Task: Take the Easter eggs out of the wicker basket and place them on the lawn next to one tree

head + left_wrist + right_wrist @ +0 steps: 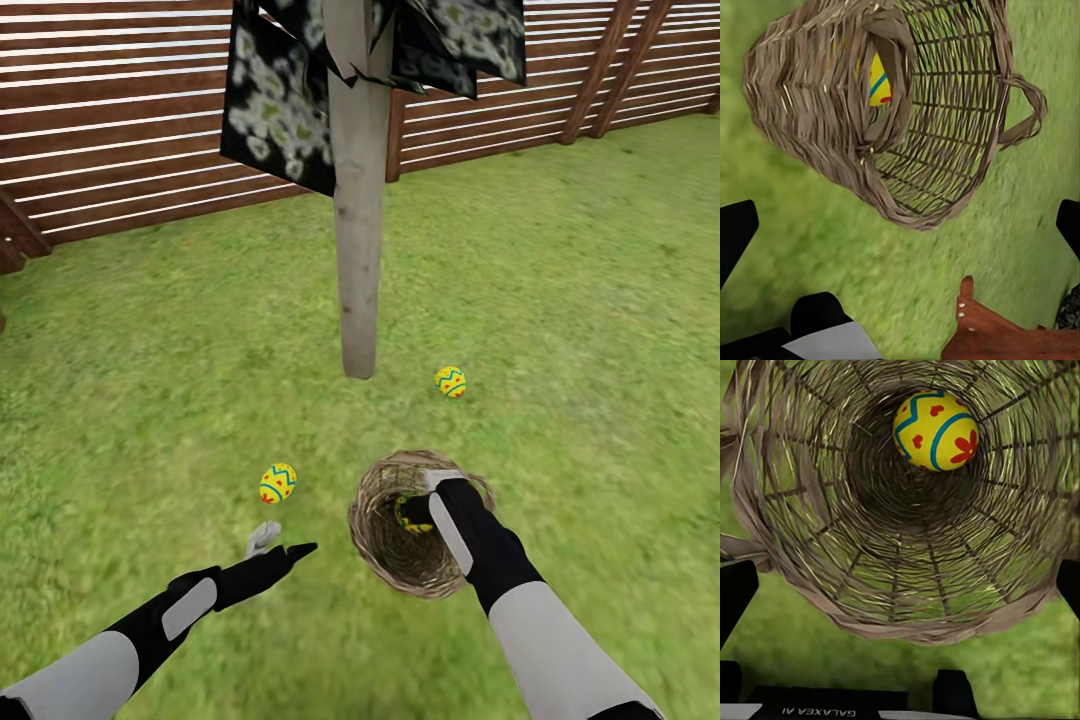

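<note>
Head view: the wicker basket [400,560] stands upright, mouth up. Right gripper [425,497] spread at its rim, one egg [936,430] deep inside; left gripper [280,543] spread

- I am working outdoors in a simulated back garden, not in any room: the lawn [560,300], green and slightly patchy, spreads out on every side of my right gripper [425,505].
- Beyond that gripper a brown wooden fence [110,130] of horizontal slats closes the yard, with slanted posts at its far end.
- A tree [357,250] with a bare, pale trunk stands straight ahead of the gripper, dark blocky leaves mottled green-white hanging overhead.
- A wicker basket [385,545] on the grass and painted Easter eggs [450,381] lying near the trunk give it the look of an egg hunt.
</note>
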{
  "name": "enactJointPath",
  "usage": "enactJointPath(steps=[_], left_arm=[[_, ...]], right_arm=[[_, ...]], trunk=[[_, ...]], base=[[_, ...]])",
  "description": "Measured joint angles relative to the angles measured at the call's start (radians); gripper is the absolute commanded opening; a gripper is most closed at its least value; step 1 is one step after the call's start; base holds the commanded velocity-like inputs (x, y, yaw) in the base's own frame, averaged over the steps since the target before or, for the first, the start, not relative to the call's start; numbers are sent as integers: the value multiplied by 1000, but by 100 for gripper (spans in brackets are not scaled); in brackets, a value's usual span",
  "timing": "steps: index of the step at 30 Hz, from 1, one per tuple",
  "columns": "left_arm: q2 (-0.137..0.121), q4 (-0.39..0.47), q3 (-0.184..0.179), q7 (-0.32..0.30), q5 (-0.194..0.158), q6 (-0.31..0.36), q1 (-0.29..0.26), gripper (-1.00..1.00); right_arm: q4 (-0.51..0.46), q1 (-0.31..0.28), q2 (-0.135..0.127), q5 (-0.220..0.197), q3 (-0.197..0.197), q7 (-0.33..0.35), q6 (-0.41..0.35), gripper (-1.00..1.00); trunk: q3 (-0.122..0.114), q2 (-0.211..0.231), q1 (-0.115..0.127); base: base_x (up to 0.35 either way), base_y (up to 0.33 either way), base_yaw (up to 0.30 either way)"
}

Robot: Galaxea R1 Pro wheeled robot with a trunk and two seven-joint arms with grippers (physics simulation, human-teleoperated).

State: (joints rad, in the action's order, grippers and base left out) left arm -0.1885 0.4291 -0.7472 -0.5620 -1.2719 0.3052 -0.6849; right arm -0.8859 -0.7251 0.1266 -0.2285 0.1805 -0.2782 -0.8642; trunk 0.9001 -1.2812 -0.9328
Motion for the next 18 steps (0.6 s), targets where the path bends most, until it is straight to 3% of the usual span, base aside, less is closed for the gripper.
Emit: enactJointPath(steps=[5,13,18], left_arm=[[0,0,0,0,0,0,0,100],[0,0,0,0,0,0,0,100],[-1,0,0,0,0,-2,0,100]], right_arm=[[0,0,1,-3,1,-52,0,100],[0,0,1,-2,1,-60,0,100],[0,0,1,-3,1,-60,1,100]], trunk=[[0,0,0],[0,0,0],[0,0,0]], base=[[0,-2,0],[106,-187,0],[34,-61,0]])
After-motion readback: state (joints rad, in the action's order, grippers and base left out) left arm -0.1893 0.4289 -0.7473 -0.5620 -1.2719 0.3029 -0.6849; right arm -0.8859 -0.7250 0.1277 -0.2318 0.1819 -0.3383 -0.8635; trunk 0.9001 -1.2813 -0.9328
